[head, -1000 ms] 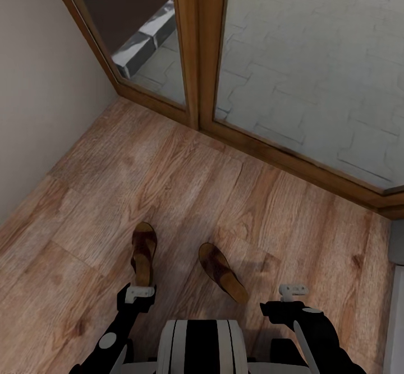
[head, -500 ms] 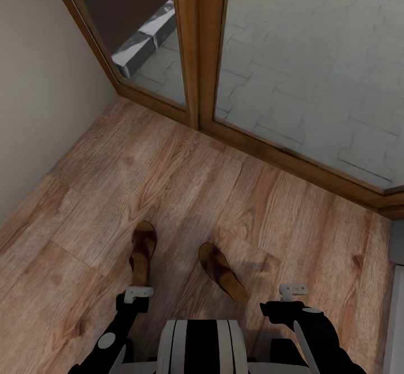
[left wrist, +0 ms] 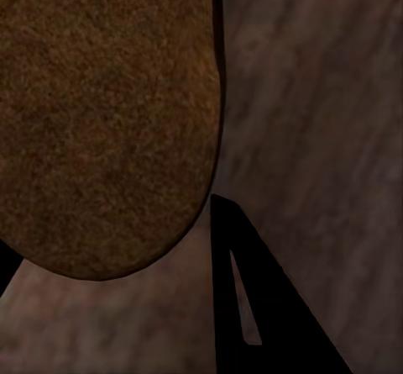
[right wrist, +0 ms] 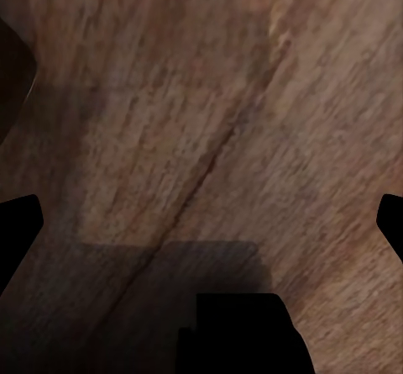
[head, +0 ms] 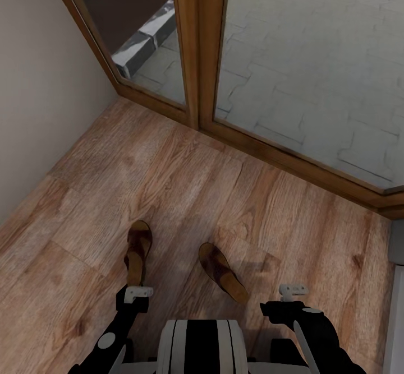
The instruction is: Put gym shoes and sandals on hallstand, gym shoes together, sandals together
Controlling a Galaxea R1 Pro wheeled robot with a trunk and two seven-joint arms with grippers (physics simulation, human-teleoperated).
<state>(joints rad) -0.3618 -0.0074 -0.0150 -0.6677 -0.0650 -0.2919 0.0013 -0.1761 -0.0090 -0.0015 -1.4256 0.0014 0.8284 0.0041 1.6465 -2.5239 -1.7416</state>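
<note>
Where both arms hang low, two sandals [head: 138, 250] [head: 223, 271] lie on the corridor floor [head: 185, 183].

A warm brown wood-plank floor [head: 185, 183] meets a plain beige wall [head: 39, 82]. Wooden-framed glass doors [head: 196, 49] show grey paving [head: 314, 65] outside.

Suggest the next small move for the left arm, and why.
Probably ease the left tool forward and down over the left sandal, then close. The sandal lies on the floor just ahead of it; the wrist view shows its heel near one finger, ungripped.
</note>
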